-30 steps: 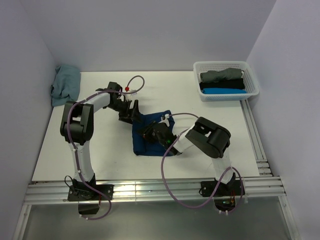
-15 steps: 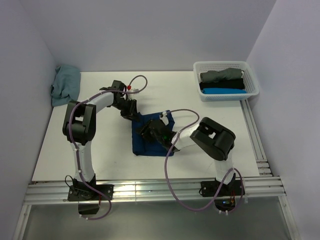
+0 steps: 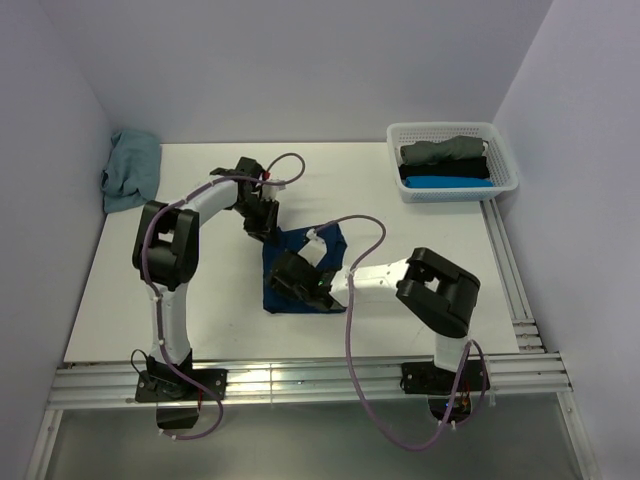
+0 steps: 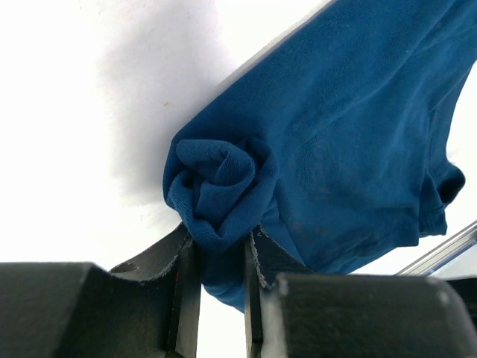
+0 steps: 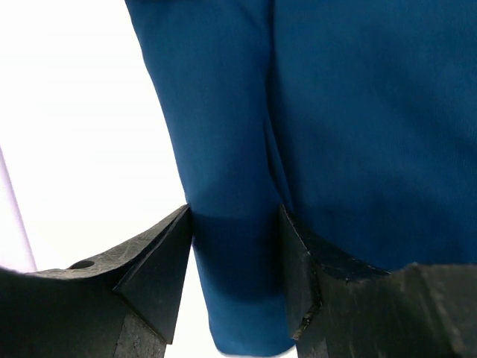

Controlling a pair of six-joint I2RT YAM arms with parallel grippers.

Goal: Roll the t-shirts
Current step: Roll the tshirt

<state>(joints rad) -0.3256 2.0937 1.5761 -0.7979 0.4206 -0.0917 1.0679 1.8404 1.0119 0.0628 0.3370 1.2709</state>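
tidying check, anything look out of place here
The dusty teal t-shirt lies crumpled at the table's far left corner, unlike the rolled ones in the basket. The left pincer grips the navy t-shirt in a bunched wad.

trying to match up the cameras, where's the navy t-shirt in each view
top external: navy t-shirt in the middle of the white table.
left wrist: fills centre and right, rolled end pinched in the left gripper.
right wrist: fills top and right, a fold running between the right gripper's fingers.
shared landmark: bare white table left of the shirt in all three.
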